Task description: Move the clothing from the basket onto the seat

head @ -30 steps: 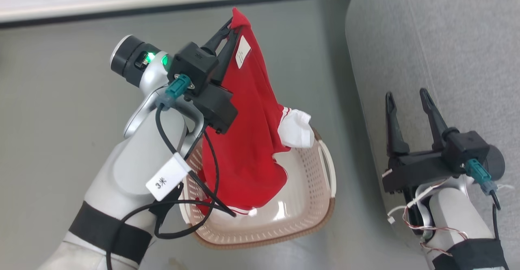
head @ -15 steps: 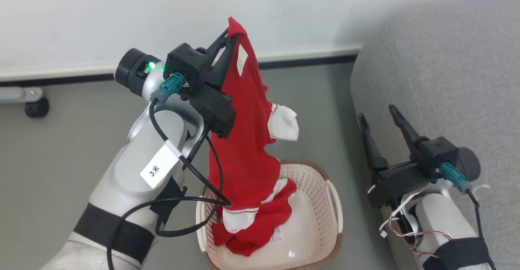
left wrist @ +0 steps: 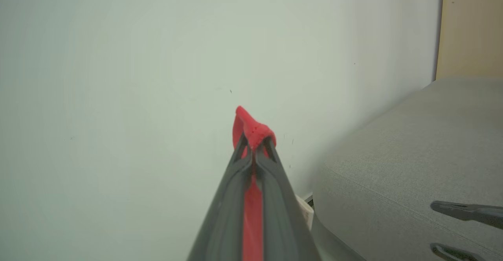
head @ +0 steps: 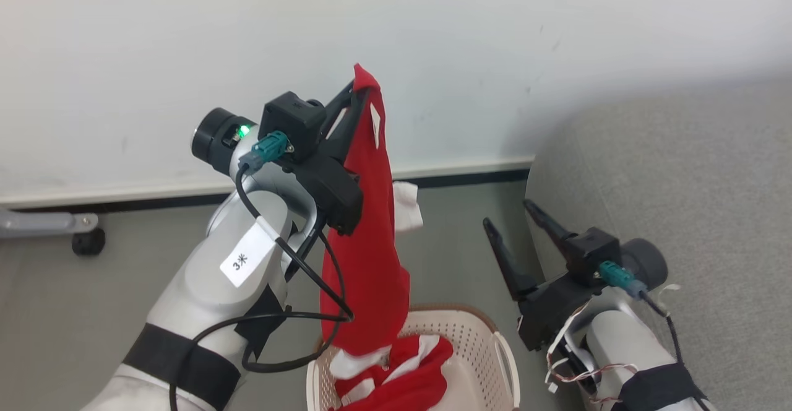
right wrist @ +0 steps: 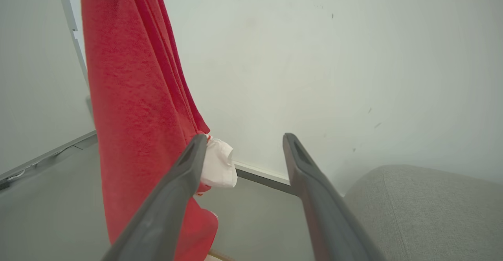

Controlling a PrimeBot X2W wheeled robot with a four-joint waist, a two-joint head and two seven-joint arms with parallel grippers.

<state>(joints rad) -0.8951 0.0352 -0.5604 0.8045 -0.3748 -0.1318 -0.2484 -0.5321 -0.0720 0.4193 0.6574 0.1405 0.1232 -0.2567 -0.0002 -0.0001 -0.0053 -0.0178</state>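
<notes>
Step in hand: we judge this to be the lift, with one garment lifted above the basket and not yet on the seat.
Left pincer: our left pincer (head: 359,91) is pressed together on the top fold of a soft bright red fabric garment with white trim (head: 366,256), up at 12 o'clock in the head view, in front of the white wall (head: 495,39).
Held garment: it hangs straight down, and its lower hem reaches the mouth of the oval cream-white perforated plastic basket (head: 479,361) at 6 o'clock. We cannot tell whether it touches what lies there.
In the basket: a second red garment with white stripes (head: 408,389) lies crumpled inside.
Right pincer: our right pincer (head: 507,214) is spread wide and holds nothing, at 4 o'clock, between the hanging cloth and the seat.
Seat: the large grey woven-fabric sofa seat (head: 680,213) lies at 3 o'clock, near the basket.
Next move: we think the hem must rise clear of the rim. Then our right pincer moves in and closes on the hanging cloth before the left fingers part.
Risk: the trailing hem may snag the rim or drag the second garment along.
</notes>
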